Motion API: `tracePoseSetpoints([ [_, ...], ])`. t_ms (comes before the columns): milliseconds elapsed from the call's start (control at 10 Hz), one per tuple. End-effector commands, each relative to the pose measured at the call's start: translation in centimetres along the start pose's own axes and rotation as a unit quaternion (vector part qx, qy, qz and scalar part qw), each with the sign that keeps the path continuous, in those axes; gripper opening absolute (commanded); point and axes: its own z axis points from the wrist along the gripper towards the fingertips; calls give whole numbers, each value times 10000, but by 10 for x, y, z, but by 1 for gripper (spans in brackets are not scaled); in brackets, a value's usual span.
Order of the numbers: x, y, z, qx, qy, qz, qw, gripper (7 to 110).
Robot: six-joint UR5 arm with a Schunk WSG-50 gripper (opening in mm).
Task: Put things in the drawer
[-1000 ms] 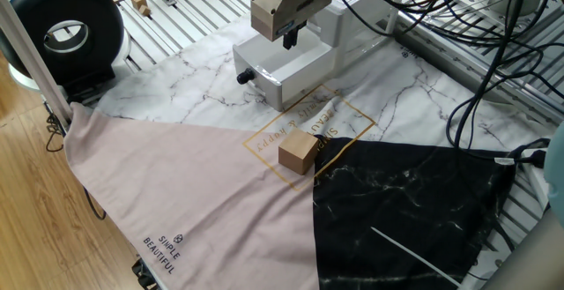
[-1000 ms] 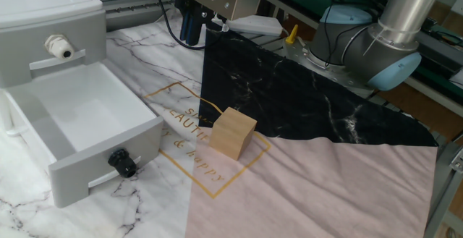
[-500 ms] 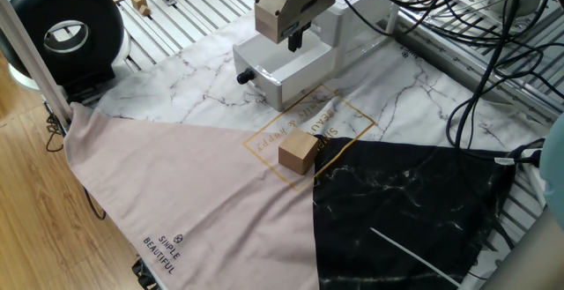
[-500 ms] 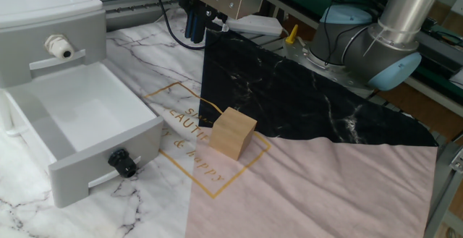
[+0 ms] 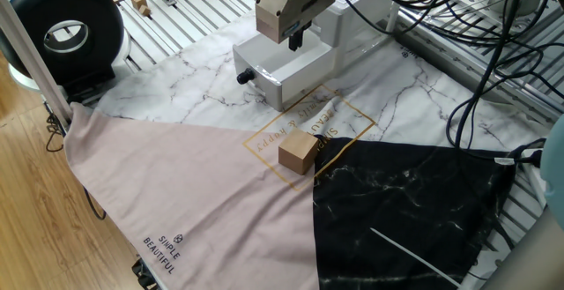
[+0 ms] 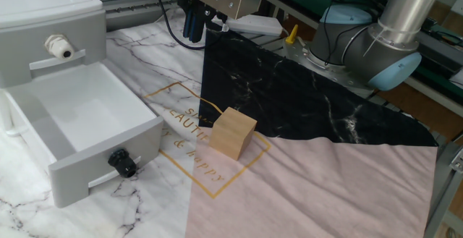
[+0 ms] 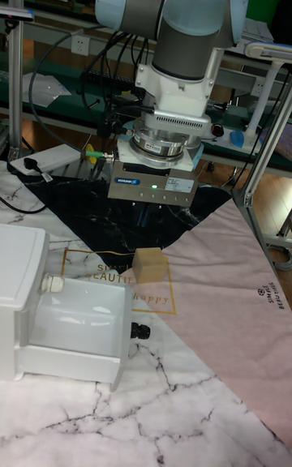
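One drawer at left of frame, pulled open, empty, knob facing front, ready to receive. Cube at centre on cloth beside drawer: tan, plain, sharp-edged, untouched. Gripper high at upper centre, empty; whether fingers parted or closed, cannot tell.

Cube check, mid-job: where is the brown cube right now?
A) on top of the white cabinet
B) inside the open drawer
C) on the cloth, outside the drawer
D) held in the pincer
C: the cube sits on the cloth by the gold print, apart from the open drawer, whose inside shows nothing in it; the pincer hangs off to the side, holding nothing.
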Motion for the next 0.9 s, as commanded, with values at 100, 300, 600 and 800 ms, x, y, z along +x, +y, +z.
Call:
tracePoseSetpoints([
  [100, 0, 0, -1, -2, -5, 24, 10000, 7],
  [300, -1, 6, -1, -140, -14, 16, 9999, 7],
  [600, 4, 6, -1, -135, 71, -15, 9999, 7],
  [800, 2, 4, -1, -84, 31, -30, 10000, 7],
])
